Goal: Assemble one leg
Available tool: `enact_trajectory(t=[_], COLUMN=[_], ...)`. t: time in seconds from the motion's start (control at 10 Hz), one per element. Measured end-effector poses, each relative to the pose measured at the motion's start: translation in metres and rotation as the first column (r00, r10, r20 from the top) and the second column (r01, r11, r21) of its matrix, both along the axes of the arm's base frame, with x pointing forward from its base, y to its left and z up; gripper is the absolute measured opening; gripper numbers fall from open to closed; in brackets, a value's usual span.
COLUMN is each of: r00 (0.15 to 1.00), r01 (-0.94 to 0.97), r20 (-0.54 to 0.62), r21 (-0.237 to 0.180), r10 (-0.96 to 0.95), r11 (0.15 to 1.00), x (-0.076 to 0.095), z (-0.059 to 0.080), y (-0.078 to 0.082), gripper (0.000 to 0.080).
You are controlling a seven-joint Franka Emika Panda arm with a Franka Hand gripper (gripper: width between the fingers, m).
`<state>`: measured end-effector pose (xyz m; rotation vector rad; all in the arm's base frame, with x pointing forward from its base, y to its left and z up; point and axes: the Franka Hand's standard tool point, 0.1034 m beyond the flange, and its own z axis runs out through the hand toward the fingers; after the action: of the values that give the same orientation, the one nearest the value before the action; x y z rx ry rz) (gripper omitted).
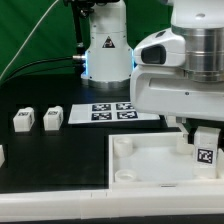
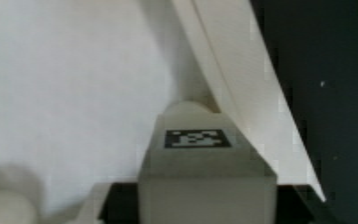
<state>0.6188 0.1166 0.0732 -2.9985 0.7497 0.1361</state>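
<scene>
My gripper (image 1: 204,133) is at the exterior view's right, shut on a leg (image 1: 205,150), a small white block with a black-and-white marker on its face. It holds the leg upright over the right end of the large white tray-shaped piece (image 1: 140,160). In the wrist view the leg (image 2: 202,160) fills the space between my dark fingers (image 2: 126,200), and its far end points at a corner of the tray-shaped piece (image 2: 69,100) beside the raised rim (image 2: 247,80). I cannot tell whether the leg touches the tray-shaped piece.
Two more legs (image 1: 23,120) (image 1: 52,118) lie on the black table at the exterior view's left, and another shows at the left edge (image 1: 2,155). The marker board (image 1: 113,110) lies behind the tray-shaped piece. The robot base (image 1: 105,45) stands at the back.
</scene>
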Motion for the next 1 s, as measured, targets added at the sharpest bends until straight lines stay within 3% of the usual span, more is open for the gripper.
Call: enact_trajectory(t=[0.2,0.6,1.0], r00=[0.975,0.822,0.448], r01=[0.22,0.569,0.892], r20=[-0.006,-0.014,0.003], r21=[-0.016,-0.046,-0.072], r10=[-0.221,-0.57,-0.894], r11=[0.975,0.821,0.447], x=[0.0008,0.0021,0.0044], z=[0.0005,0.0014,0.0029], y=[0.0009,0.0021,0.0024], gripper=[0.0292,0.0294,0.0294])
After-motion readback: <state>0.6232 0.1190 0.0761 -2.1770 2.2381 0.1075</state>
